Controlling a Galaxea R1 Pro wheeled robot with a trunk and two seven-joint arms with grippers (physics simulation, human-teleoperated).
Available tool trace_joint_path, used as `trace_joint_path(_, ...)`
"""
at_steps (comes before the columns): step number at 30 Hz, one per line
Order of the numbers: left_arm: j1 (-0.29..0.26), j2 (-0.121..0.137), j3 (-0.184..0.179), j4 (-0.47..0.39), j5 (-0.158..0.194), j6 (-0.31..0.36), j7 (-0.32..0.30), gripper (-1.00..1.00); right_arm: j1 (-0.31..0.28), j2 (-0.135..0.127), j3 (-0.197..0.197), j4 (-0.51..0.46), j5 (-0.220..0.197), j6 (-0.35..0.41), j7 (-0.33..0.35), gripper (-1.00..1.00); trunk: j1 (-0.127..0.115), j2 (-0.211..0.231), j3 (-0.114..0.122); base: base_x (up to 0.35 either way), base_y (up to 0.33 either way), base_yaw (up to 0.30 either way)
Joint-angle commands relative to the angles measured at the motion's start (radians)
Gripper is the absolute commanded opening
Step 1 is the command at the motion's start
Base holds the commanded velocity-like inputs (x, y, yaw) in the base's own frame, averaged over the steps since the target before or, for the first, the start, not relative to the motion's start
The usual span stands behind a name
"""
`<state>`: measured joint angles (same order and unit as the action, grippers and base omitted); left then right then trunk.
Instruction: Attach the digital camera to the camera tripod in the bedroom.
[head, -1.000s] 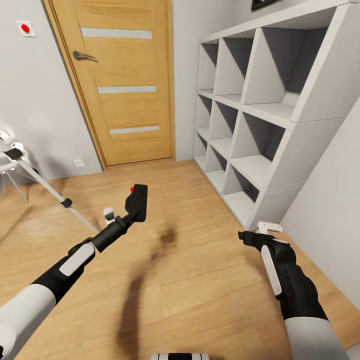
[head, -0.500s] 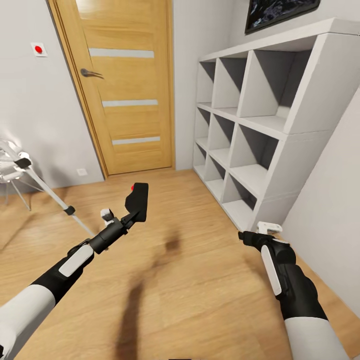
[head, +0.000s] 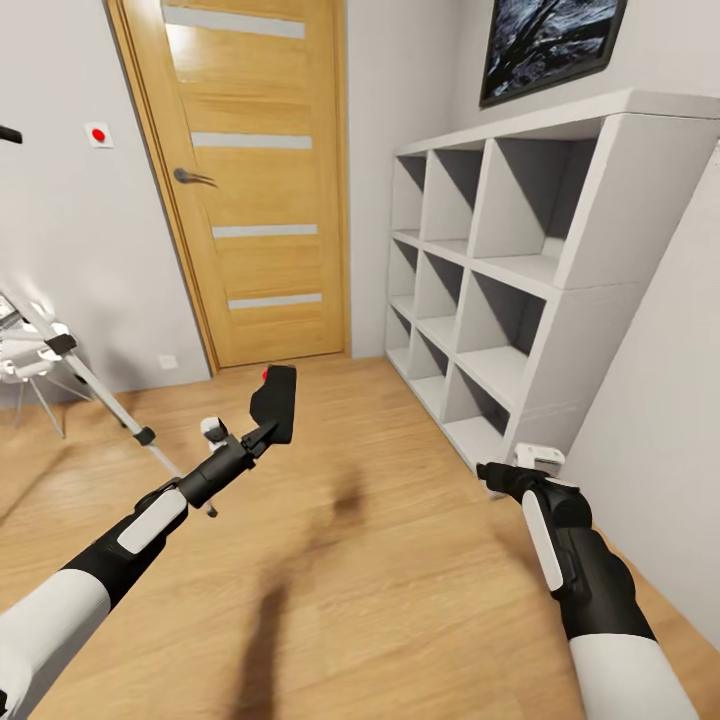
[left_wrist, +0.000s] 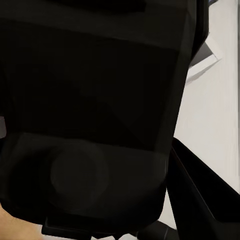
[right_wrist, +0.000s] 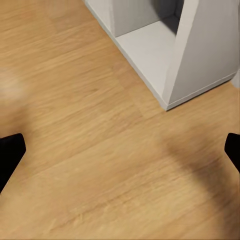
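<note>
The digital camera (head: 274, 399), small and black with a red dot on top, hangs over the wood floor in the head view, with my left gripper (head: 262, 432) shut on it from below. Its dark body (left_wrist: 100, 125) takes up most of the left wrist view. The camera tripod (head: 100, 392) stands at the far left: one silver-white leg with a black joint slants down to the floor, and its head is cut off by the frame. My right gripper (head: 497, 471) is low at the right, open, with its black fingertips (right_wrist: 10, 152) far apart over bare floor.
A wooden door (head: 260, 180) is straight ahead, shut. White cube shelves (head: 520, 270) line the right wall under a dark framed picture (head: 550, 40). A white wall plate with a red dot (head: 98, 134) is left of the door. A white chair (head: 22, 352) stands behind the tripod.
The head view has tilted up, so door, shelves and tripod sit lower in the picture and the framed picture shows. Both arms and the held camera keep their pose.
</note>
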<state>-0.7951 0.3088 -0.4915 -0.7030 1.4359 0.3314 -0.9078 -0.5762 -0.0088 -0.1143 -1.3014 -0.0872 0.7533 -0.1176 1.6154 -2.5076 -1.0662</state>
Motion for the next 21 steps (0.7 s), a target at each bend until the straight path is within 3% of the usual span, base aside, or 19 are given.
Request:
trace_joint_path(1, -0.001, 0.001, -0.004, 0.000, 0.009, 0.006, -0.002, -1.00, -0.001, 0.000, 0.001, -0.001, -0.009, 0.004, -0.008, 1.00, -0.001, 0.000, 0.003, 0.000, 0.000, 0.000)
trace_joint_path(21, -0.001, 0.001, -0.004, 0.033, 0.012, 0.007, -0.002, -1.00, -0.001, 0.000, 0.001, -0.001, -0.009, 0.001, -0.008, 1.00, -0.010, 0.005, 0.080, 0.000, 0.000, 0.000)
